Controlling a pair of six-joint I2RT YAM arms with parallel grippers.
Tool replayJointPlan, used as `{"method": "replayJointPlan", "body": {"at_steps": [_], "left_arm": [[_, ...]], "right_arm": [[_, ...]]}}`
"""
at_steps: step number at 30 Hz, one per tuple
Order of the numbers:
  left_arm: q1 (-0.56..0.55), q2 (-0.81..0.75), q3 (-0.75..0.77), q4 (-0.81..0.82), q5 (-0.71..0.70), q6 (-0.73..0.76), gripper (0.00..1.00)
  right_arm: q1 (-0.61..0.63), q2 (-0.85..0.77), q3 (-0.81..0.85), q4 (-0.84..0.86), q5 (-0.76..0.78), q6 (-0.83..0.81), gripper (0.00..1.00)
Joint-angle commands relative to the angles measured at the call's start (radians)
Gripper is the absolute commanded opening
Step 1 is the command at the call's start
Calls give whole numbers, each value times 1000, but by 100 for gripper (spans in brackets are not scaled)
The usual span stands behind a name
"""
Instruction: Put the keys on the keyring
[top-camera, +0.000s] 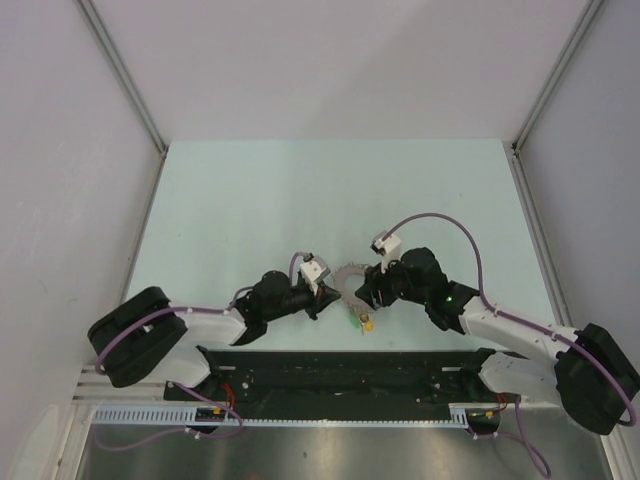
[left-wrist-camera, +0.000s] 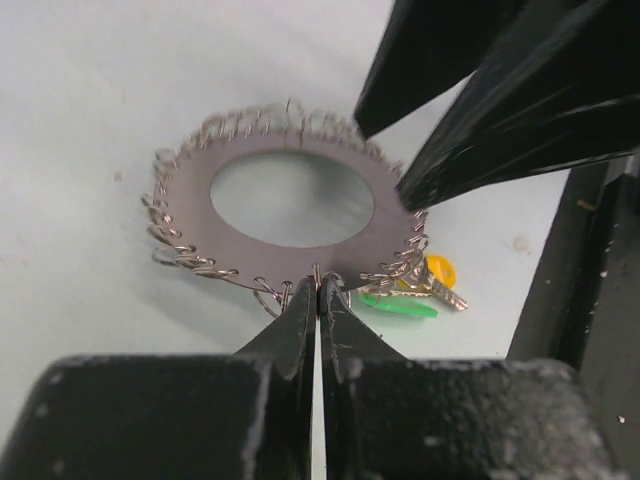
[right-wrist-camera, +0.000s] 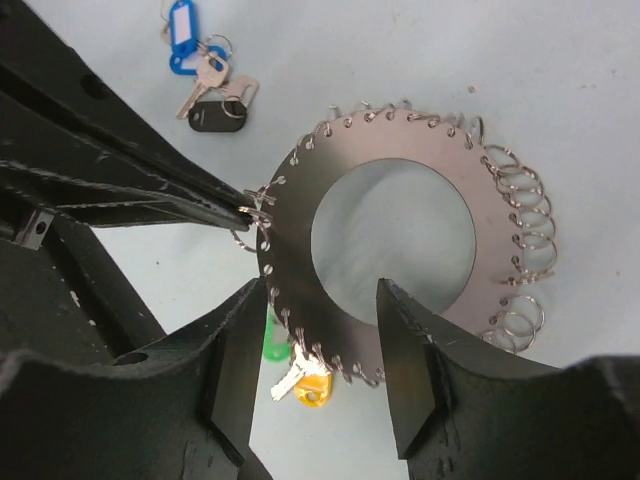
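Now pinching the keyring (left-wrist-camera: 190, 205) with the left gripper (left-wrist-camera: 318, 290), fingers pressed flat together on one wire loop of the fringe at its near rim. Straddling the keyring's flat band with the right gripper (right-wrist-camera: 322, 295), jaws apart, one finger outside the rim and the other at the edge of the hole; cannot tell whether pressing on the band. Lying just beside the keyring, close under its rim: a green tag (left-wrist-camera: 395, 303) and a yellow tag (left-wrist-camera: 438, 270). Resting on the table (top-camera: 250, 200) apart from the keyring, on the left gripper's side: the keys (right-wrist-camera: 208, 78), bunched together with a blue tag (right-wrist-camera: 183, 22) and a black tag (right-wrist-camera: 217, 115).
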Motion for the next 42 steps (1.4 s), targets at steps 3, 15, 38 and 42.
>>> {"method": "replayJointPlan", "body": {"at_steps": [3, 15, 38, 42], "left_arm": [[-1, -75, -46, 311, 74, 78, 0], [2, -147, -95, 439, 114, 56, 0], [4, -211, -115, 497, 143, 19, 0], [4, -204, -114, 514, 149, 7, 0]], "right_arm": [[-25, 27, 44, 147, -116, -22, 48], [-59, -16, 24, 206, -249, -17, 40], [-68, -87, -41, 325, -366, -41, 27], [-69, -79, -42, 343, -396, -35, 26]]}}
